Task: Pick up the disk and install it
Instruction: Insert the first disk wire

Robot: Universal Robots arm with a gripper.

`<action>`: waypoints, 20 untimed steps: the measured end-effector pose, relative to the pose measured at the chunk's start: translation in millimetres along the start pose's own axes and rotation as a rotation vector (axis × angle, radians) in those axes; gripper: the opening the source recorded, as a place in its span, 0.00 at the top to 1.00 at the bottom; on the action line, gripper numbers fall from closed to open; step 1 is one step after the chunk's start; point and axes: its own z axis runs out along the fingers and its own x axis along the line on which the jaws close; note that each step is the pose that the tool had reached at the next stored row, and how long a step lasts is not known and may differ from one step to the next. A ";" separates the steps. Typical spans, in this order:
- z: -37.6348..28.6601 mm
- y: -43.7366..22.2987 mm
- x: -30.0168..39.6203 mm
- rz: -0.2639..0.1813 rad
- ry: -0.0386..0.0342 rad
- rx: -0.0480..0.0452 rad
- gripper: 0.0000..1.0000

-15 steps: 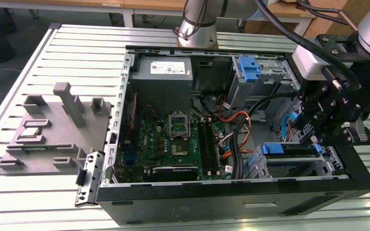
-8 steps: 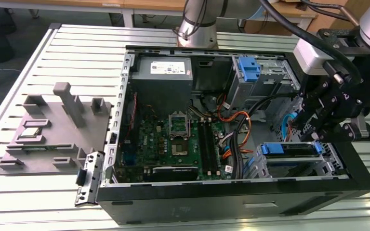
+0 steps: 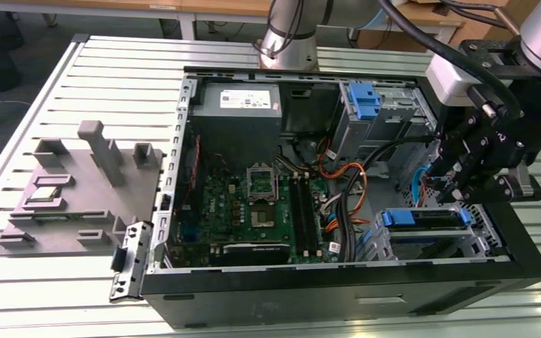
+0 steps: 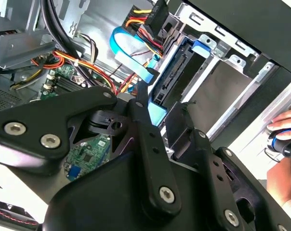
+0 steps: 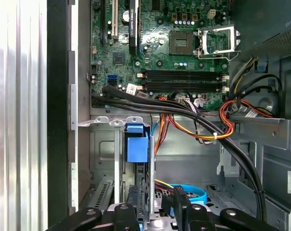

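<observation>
Gripper [image 4: 160,105] down at the disk [image 4: 173,77], sitting in the case [image 3: 346,296] bay at the exterior view's right. Contact's hidden, so I can't tell whether it's gripping.

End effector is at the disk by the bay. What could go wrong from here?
1. In the second wrist view, the blue cable and the orange-yellow wires hang right beside the disk. They could snag or get pinched against the bay.
2. A hand is beside the case, some way from the end effector. Contact is possible if the arm swings outward.
</observation>
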 end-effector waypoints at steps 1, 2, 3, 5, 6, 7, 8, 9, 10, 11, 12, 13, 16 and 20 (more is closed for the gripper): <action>0.2 -0.1 0.0 0.000 -0.0001 0.0000 0.58; 0.4 -0.3 -0.1 0.000 0.0000 -0.0001 0.58; 0.8 -0.7 -0.2 0.000 -0.0001 0.0000 0.58; 1.4 -1.6 -0.5 0.000 -0.0001 0.0000 0.58; 1.8 -2.2 -0.8 0.000 -0.0003 0.0000 0.58; 2.1 -3.0 -1.0 0.000 -0.0005 -0.0001 0.58; 2.2 -3.9 -1.2 0.000 -0.0006 0.0000 0.58; 2.3 -5.0 -1.4 0.000 -0.0006 -0.0001 0.58; 2.6 -6.1 -1.5 0.000 -0.0012 -0.0001 0.58; 2.9 -7.2 -1.6 0.000 -0.0019 0.0000 0.58; 3.3 -8.2 -1.7 0.000 -0.0025 -0.0001 0.58; 3.6 -9.0 -1.8 0.000 -0.0030 -0.0001 0.58; 6.8 -9.7 -1.7 0.000 -0.0032 0.0000 0.58; 10.2 -10.6 -1.6 0.000 -0.0032 0.0000 0.58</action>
